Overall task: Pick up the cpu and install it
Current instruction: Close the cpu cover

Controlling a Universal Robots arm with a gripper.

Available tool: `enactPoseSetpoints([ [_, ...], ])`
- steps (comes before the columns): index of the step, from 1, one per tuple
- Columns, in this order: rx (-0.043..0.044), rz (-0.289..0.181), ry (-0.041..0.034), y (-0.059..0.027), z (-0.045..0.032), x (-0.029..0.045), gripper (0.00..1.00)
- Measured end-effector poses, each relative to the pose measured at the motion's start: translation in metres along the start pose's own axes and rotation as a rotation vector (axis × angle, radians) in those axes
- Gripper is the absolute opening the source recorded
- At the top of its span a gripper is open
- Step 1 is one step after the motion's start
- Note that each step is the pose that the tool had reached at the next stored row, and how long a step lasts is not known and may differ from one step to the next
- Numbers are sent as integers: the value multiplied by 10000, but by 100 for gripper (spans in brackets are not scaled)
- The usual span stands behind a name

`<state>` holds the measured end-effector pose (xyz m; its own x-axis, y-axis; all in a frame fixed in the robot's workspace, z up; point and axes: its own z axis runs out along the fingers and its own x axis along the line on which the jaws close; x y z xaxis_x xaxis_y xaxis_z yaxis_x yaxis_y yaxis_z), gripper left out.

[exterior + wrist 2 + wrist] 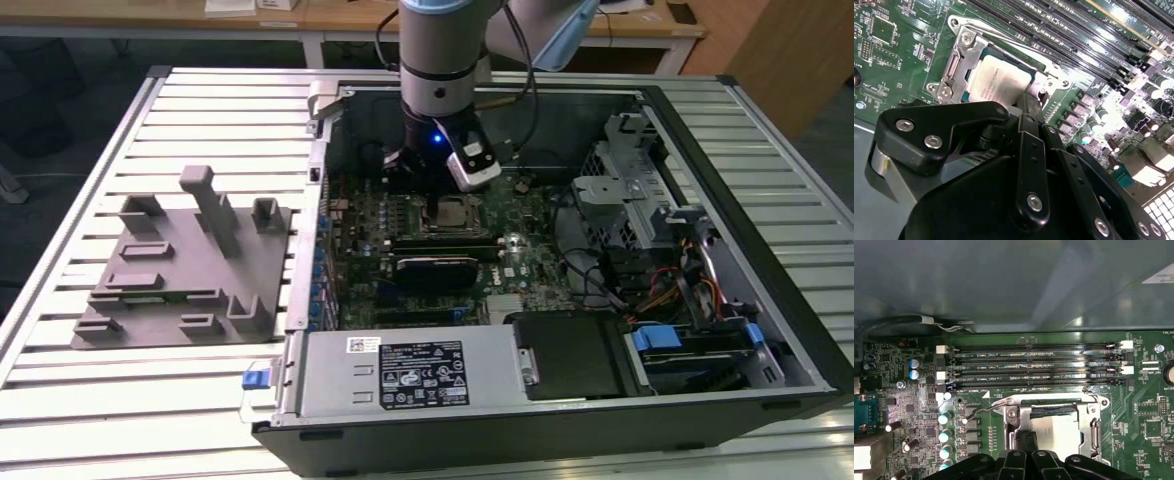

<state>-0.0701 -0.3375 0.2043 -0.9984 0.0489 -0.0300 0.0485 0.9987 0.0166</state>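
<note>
An open black computer case (787,270) is laid flat on the slatted metal desk (200,110). The arm's black hand (430,195) is positioned inside it, above the green motherboard (534,250). The small flat square cpu (458,212) with its shiny silver top is seated in the silver metal socket frame (1014,415) and is bordered by the frame's bars along its sides. In both wrist views the hand (1026,97) (1026,436) is seen with its fingers (1023,441) drawn together and nothing gripped between them. The tips are set at the near edge of the cpu (999,82) (1059,432), but whether they touch it cannot be told. The long dark memory slots (1034,367) are ranged in parallel just beside the frame's far edge, and a row of small cylindrical capacitors (944,435) is lined up near one of its sides. In the exterior view a black rectangular block (434,265) is mounted just beside the socket on the camera's side, and a grey metal drive cage (627,190) is fixed well apart from it toward the exterior view's right. Room is left open above the socket, while the case wall is close behind the arm. A grey plastic fixture tray with upright posts (174,290) is placed on the desk, just beside the case on the exterior view's left.
</note>
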Motion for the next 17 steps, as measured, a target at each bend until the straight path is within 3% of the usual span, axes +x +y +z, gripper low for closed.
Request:
enactPoseSetpoints([
  [10,-1,0,-1,-3,24,70,11],
  [17,0,0,0,-4,33,73,11],
])
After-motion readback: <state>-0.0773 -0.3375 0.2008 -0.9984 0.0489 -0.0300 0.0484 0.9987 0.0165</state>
